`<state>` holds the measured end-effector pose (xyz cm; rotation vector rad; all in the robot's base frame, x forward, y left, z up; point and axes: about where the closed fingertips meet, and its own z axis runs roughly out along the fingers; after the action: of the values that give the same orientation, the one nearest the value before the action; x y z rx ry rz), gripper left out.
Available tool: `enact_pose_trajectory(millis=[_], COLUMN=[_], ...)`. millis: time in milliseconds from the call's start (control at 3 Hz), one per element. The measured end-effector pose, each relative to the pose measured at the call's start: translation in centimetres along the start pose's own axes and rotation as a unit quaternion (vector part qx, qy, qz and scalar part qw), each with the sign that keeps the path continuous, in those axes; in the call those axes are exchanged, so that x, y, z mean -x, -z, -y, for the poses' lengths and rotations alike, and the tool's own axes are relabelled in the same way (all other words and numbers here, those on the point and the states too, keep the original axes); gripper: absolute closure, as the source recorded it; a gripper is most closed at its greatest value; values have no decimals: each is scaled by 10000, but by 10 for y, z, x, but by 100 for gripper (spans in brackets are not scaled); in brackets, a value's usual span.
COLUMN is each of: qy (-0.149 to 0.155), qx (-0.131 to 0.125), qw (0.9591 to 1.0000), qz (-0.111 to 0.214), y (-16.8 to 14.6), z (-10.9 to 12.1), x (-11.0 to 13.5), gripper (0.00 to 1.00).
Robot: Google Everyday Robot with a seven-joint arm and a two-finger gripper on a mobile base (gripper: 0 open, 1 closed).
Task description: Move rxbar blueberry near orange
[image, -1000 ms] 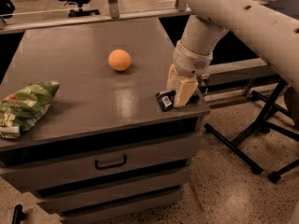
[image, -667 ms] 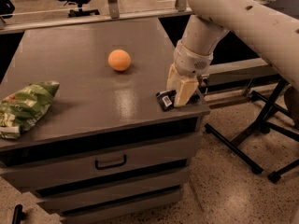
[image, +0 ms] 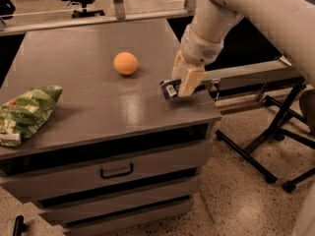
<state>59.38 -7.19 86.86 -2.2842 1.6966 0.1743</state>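
Step in hand: grasp made, carry begun. The snack bar (image: 169, 89) looks pinched in the gripper (image: 187, 82), well apart from the orange (image: 125, 63).

Next move, as judged: travel toward 10 o'clock across the top, set the snack bar down just beside the orange without nudging it, since it would likely roll.

1. Cabinet (image: 98, 102): grey top, 1 handled drawer showing in front. It bears 2 of the 3 loose items.
2. Arm (image: 256, 9): white, enters from 1 o'clock, slopes down and inward. The wrist is bent so the gripper points down over the top's 3 o'clock edge.
3. Chip bag (image: 24, 113): green, crumpled, at the 8 o'clock edge. It is no part of the task.
4. Gripper: tan fingers clenched on the snack bar, low over the surface.
5. Orange: round, free-standing, just right of the top's centre.
6. Snack bar: dark blue with a white patch, its end sticking out at the 9 o'clock side of the fingers, close to the right edge.
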Motion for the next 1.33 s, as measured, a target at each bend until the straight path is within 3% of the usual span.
enact_pose_trajectory(millis=[333,667,1000,1333], qy=[-16,-335,-1137,-1671], qx=[-376,-453,-407,-335], qw=[9993,9984,9927,9854], qz=[-1,-36,-13,-23], y=[10,-1,-13,-21], z=[65,102,118,121], x=[22,35,32,26], gripper=[100,100,100,100])
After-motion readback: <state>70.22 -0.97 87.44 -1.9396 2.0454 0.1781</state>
